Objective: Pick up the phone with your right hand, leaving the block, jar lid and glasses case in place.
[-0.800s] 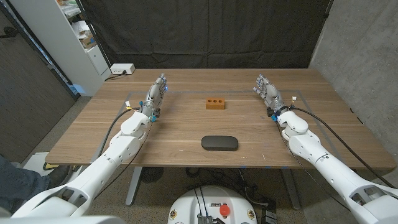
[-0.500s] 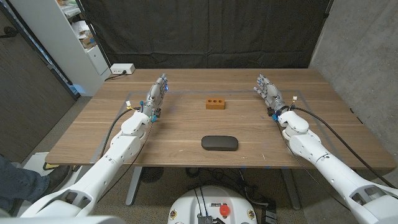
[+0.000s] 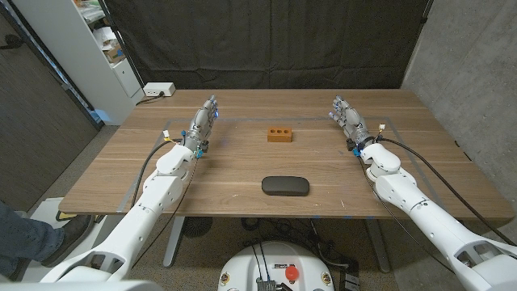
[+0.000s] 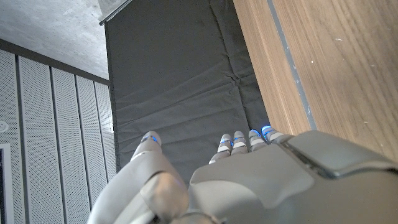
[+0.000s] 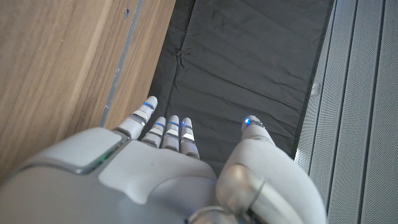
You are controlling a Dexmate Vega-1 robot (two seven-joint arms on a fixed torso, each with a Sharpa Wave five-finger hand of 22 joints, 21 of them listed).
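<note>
Dark oblong case or phone [image 3: 285, 186]: long axis crosswise, nearer than wooden block [image 3: 279, 134]; right hand [image 3: 347, 120] empty, fingers extended, well apart

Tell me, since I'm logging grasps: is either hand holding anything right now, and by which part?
Nothing is held. The left hand and right hand both are empty above the table, fingers extended.

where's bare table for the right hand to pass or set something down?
Bare wood lies between the wooden block and the right hand, and from the dark case to the right forearm. The left hand side is equally bare. Nowhere crowded.
</note>
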